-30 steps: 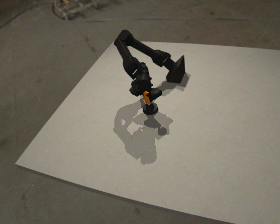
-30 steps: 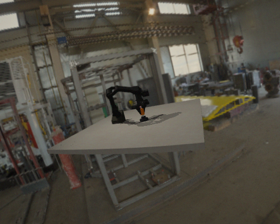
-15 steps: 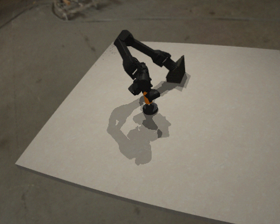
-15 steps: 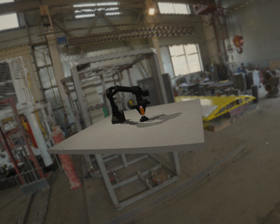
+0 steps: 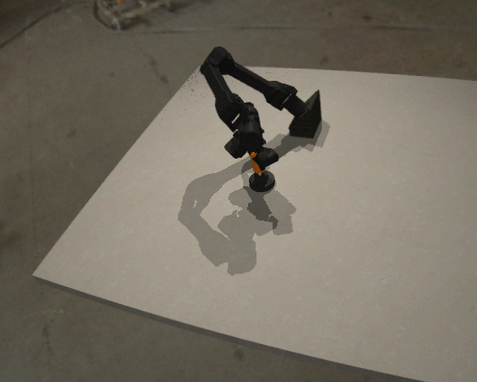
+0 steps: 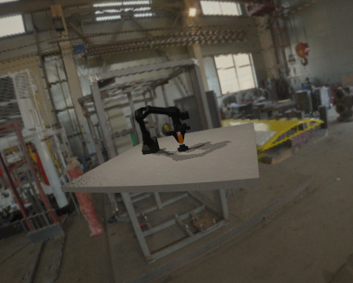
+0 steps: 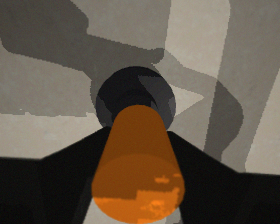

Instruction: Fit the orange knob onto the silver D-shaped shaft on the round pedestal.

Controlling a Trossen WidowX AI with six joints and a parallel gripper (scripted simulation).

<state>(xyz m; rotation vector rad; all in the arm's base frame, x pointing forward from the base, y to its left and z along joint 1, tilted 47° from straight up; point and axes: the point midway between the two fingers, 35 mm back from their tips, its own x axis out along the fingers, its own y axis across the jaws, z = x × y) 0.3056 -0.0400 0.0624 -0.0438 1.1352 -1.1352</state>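
My gripper [image 5: 255, 161] [image 6: 178, 135] is shut on the orange knob [image 5: 255, 164] [image 6: 180, 137] [image 7: 137, 165]. The knob is a tall orange cylinder, held upright between the black fingers. It hangs directly above the dark round pedestal [image 5: 262, 181] [image 6: 183, 148] [image 7: 111, 97], which stands on the table [image 5: 364, 228] [image 6: 185, 169] in front of the arm's base. In the wrist view the knob covers the pedestal's middle, so the silver shaft is hidden. I cannot tell whether the knob's lower end touches the shaft.
The black arm's base [image 5: 307, 119] [image 6: 150, 146] stands on the table behind the pedestal. The arm's shadow falls on the table in front of the pedestal. Beyond the table edges is a workshop floor.
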